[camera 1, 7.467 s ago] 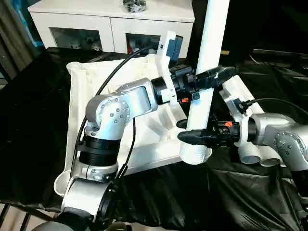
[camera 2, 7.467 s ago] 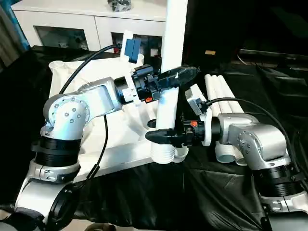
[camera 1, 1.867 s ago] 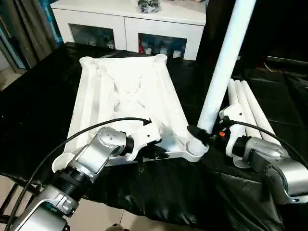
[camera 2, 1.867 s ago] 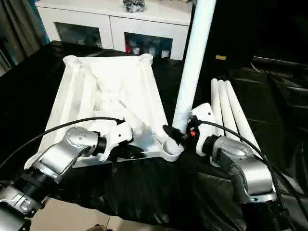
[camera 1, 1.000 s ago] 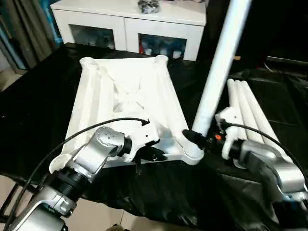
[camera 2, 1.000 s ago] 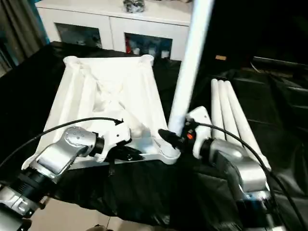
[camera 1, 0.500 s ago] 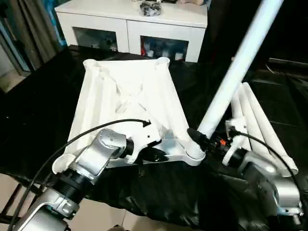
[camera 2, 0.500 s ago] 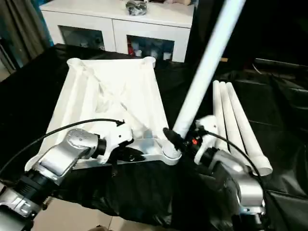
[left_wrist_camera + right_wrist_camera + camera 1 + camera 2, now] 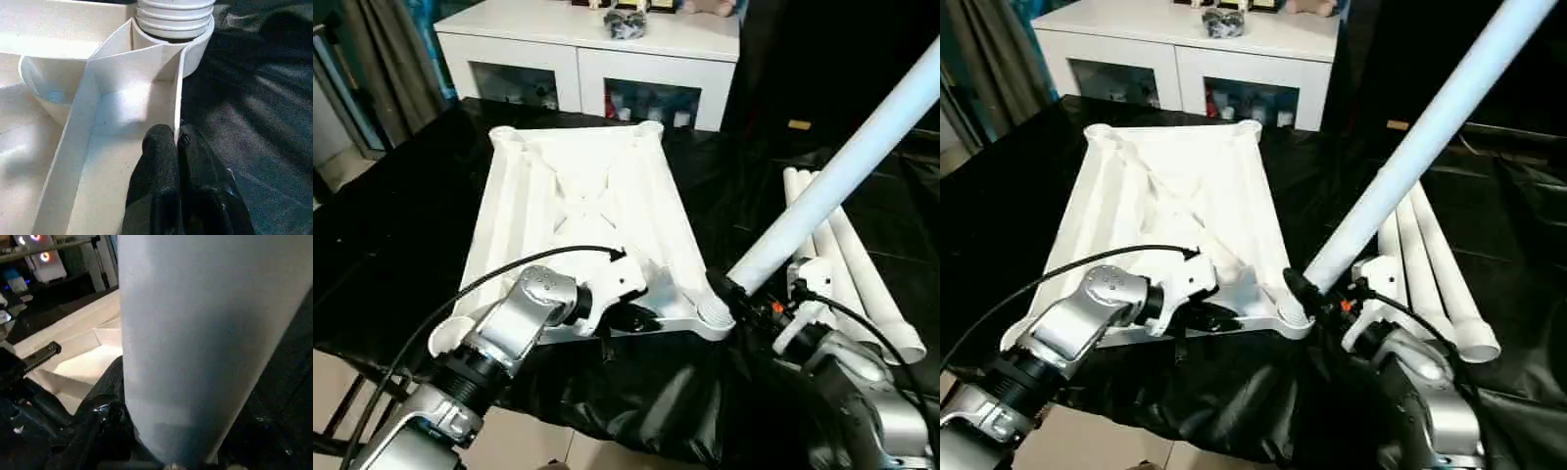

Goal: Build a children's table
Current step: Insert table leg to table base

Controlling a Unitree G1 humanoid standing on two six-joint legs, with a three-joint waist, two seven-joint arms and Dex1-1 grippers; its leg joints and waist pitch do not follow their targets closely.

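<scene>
The white tabletop point(image 9: 578, 196) lies ribbed side up on the black-covered table. A long white leg point(image 9: 842, 176) has its threaded end point(image 9: 174, 17) in the near right corner socket point(image 9: 713, 313) and leans steeply right. My right gripper point(image 9: 736, 292) is shut on the leg just above the socket; one finger point(image 9: 105, 391) shows beside the tube point(image 9: 195, 333). My left gripper point(image 9: 175, 134) is shut on the tabletop's thin near edge wall, a short way left of that socket point(image 9: 195, 49).
Three spare white legs point(image 9: 1430, 264) lie side by side on the black cloth to the right. A white cabinet with glass doors point(image 9: 597, 59) stands behind the table. The cloth's front edge hangs close under both arms.
The leg has tipped from nearly upright to a steep lean to the right. Early on, both grippers held it; now the left one pinches the tabletop's edge. The camera has shifted too.
</scene>
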